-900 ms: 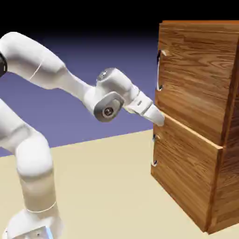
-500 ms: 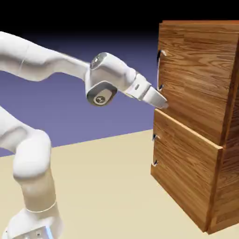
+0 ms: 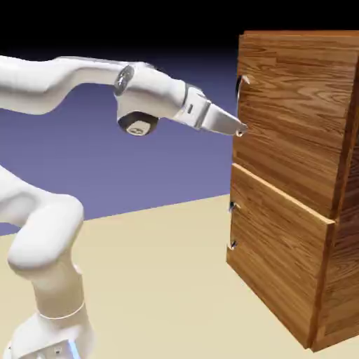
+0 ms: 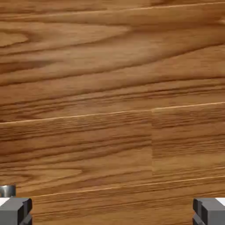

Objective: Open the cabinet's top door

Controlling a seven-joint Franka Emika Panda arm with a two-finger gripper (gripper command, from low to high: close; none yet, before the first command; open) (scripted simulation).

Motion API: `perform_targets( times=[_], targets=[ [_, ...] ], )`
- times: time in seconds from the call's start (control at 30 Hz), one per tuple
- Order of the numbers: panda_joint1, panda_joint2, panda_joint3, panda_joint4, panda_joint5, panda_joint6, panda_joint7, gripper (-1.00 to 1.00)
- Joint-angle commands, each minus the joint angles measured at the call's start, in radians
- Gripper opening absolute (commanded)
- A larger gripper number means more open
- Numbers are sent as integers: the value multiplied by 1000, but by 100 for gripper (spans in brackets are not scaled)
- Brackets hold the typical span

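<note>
Reaching for the top door of the cabinet, the hand had its tips by the lower end of the door's curved handle. From there the handle ran upward, its long axis upright along the door's edge on the exterior view's left, so most of it lay above the hand. In the hand view, a small bit of metal, probably part of that handle, showed at the far left, just beyond the left-hand fingertip and outside the gap. Only wood grain showed between the fingers.

The hand was wide open and gripped nothing; whether a fingertip touched the handle or the panel, the pictures could not tell. The next move seemed to call for a shift toward that metal, to straddle the bar or hook a finger behind it; closing straight away would likely have missed it.
</note>
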Motion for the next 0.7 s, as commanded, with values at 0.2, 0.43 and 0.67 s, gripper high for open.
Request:
perform_targets(
  times=[0.2,0.43,0.67],
  targets=[
    [-113,-73,124,45,305,-21,-190,0],
    [-225,-145,249,91,609,-42,-380,0],
    [-338,-218,373,136,914,-63,-570,0]
  ],
)
